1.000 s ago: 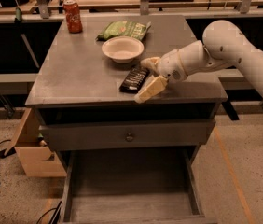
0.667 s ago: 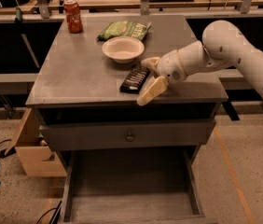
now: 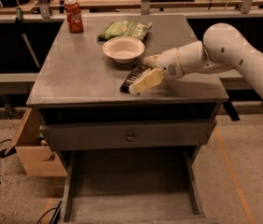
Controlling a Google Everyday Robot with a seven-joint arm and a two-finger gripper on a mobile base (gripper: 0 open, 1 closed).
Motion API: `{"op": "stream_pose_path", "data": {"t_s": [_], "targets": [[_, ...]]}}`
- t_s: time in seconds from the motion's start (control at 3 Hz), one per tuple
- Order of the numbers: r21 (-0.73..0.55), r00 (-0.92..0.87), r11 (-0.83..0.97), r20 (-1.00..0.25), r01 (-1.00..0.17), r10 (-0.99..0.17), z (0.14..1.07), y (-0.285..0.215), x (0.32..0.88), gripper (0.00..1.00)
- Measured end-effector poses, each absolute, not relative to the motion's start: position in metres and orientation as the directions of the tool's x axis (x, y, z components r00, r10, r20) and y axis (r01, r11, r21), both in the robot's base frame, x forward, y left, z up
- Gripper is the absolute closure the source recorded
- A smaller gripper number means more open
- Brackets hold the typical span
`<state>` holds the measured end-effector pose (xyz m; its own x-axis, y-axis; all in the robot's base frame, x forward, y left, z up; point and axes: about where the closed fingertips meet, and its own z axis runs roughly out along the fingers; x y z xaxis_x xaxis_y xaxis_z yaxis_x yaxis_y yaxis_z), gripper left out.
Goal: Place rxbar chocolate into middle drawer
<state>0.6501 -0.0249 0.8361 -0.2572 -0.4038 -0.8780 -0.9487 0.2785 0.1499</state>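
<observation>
The rxbar chocolate (image 3: 128,80), a flat black-wrapped bar, lies on the grey cabinet top (image 3: 75,73) near its front edge, just in front of a white paper bowl (image 3: 123,49). It is not yet in the middle drawer (image 3: 131,192), which stands pulled out below the closed drawer front (image 3: 99,136), ready, we judge, to receive it. The gripper (image 3: 140,75) reaches in from the right and rests against the bar, likely to lift it; we cannot tell whether it is clamped or loose.

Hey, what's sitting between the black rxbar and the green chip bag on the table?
In the camera view, the white bowl sits between the rxbar chocolate and the green chip bag. The gripper is at the bar.
</observation>
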Motion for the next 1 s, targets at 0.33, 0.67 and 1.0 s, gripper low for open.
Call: {"op": "stream_pose_path", "data": {"t_s": [0.33,0.67,1.0], "targets": [[0.149,-0.256,0.278,-0.878,-0.949,-0.405,0.836,-0.024,0.650,0.00],[0.099,-0.226,0.299,-0.874,-0.949,-0.429,0.833,-0.021,0.654,0.00],[0.013,-0.172,0.323,-0.866,-0.946,-0.469,0.830,-0.015,0.661,0.00]]}}
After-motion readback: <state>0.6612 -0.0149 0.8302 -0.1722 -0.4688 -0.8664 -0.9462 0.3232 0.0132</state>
